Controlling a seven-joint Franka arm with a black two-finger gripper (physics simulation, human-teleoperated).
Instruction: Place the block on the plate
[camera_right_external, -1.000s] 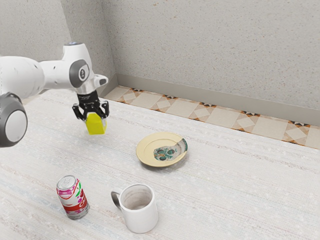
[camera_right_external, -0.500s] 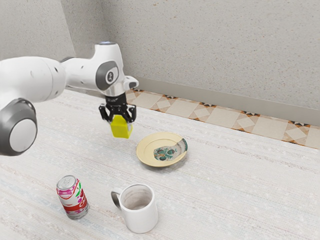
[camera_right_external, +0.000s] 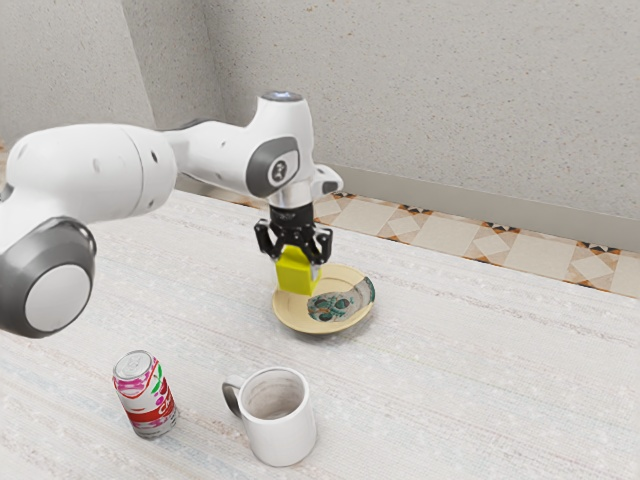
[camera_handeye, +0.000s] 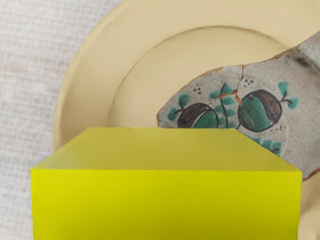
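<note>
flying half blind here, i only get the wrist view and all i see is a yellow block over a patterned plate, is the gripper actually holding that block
Observer: Yes. In the exterior view, the gripper is shut on the yellow block, which hangs below it.
Operator: ok, anything else standing on the table i should steer clear of
Observer: Two things: a soda can and a white mug stand nearer the exterior camera than the plate.
</note>
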